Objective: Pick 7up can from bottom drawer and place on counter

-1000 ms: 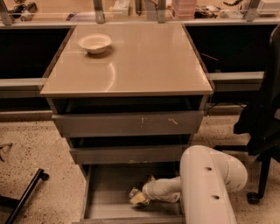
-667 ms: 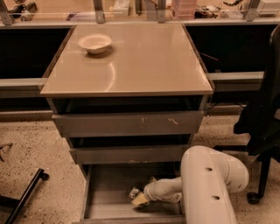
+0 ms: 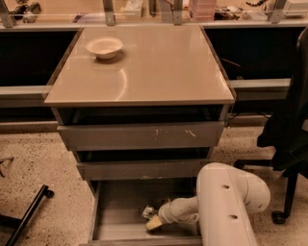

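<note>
In the camera view, a grey metal drawer cabinet stands on a speckled light floor (image 3: 43,163). Its broad, glossy beige-tan square desk (image 3: 159,72) carries a shallow white round bowl (image 3: 104,47) near its far left corner. All three drawers are pulled out in steps. The shallow grey top drawer (image 3: 142,135) is out a little and the shallow grey middle drawer (image 3: 144,169) a little more. The deep grey bottom drawer (image 3: 120,216), with its plain grey inside, is out the farthest.

The thick white robot arm (image 3: 226,206) comes in from the lower right and reaches leftward into the bottom drawer. Its pincer (image 3: 154,222), with a pale beige tip, sits low over the drawer floor, about the middle of the drawer.

The small silvery drink can (image 3: 147,211) lies inside the bottom drawer, right against the pincer's tip on its far side. The pincer is apart, not clamped on the drink can, though the two blur together there.

A black office chair (image 3: 288,129) stands to the right of the cabinet. A black bar (image 3: 29,214) lies on the floor at the lower left. A cluttered shelf with metal posts (image 3: 163,9) runs behind the desk.
</note>
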{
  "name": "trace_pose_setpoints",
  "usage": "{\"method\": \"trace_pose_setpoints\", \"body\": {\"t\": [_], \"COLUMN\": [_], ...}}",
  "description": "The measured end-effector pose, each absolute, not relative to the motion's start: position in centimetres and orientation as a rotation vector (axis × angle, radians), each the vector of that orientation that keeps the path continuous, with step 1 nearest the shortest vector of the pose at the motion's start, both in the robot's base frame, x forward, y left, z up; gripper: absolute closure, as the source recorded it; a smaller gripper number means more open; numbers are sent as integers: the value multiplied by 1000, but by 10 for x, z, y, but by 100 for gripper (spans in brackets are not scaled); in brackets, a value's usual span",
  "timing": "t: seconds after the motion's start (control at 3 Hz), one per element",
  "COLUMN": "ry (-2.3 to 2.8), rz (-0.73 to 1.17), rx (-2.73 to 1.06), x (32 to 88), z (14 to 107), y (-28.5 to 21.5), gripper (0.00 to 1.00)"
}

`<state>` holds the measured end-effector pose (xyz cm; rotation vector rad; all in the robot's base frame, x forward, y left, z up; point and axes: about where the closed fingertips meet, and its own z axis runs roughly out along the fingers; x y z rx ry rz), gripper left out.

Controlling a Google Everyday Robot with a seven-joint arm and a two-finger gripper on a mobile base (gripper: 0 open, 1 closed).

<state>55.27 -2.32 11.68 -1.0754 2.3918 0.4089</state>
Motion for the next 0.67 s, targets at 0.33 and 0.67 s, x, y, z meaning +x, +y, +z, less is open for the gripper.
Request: {"method": "trace_pose_setpoints", "body": {"t": [0.33,0.67], "ry": [2408,2408], "rz": [421,422], "rx": [-1085,-1087], "x": [549,549], "z": [108,108], "y": [-22,-22], "gripper": [0,21]}}
